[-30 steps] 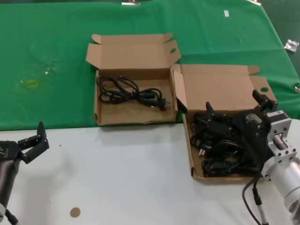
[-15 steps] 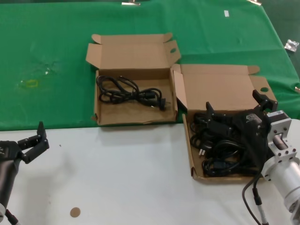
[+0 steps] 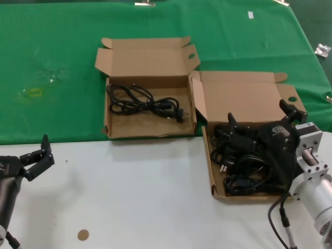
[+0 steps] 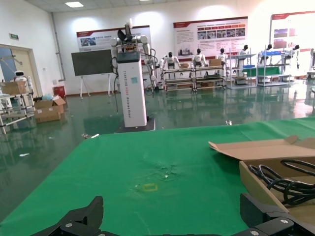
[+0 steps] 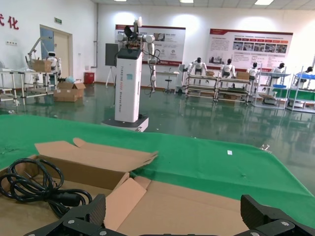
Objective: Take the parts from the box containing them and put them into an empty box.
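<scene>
Right claw (image 3: 262,120) wide open over cords (image 3: 244,163) in box (image 3: 210,155); left claw (image 3: 37,154) open, idle.

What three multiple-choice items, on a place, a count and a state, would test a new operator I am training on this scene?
1. Where is the right gripper?
A. over the full box
B. over the left box
C. off the table

2. How many cardboard boxes are there?
A. one
B. two
C. three

3. How is the left gripper?
A. shut on a cord
B. open, holding nothing
C. out of view

Key: 1 A, the right gripper is over the full box of cords. 2 B, that one and the left box. 3 B, the left gripper is spread over the white table.
</scene>
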Tool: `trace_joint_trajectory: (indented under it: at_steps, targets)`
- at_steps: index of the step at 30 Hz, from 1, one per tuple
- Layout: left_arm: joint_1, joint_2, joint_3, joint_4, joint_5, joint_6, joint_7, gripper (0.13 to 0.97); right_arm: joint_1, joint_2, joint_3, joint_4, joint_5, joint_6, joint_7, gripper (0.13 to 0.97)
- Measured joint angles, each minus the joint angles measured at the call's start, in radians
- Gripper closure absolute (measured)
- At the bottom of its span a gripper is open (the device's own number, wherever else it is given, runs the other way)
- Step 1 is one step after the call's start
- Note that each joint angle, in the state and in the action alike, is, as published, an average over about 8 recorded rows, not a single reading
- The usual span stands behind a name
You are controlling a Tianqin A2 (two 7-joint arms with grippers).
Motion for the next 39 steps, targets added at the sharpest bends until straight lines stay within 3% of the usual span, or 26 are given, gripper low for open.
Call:
trace_joint_trajectory:
  at_steps: [39]
  targets:
    - [0.0, 0.0, 0.0, 0.0, 0.0, 0.0, 0.0, 0.132, 0.0, 0.0, 0.0, 0.0, 0.0, 0.0, 0.0, 0.129]
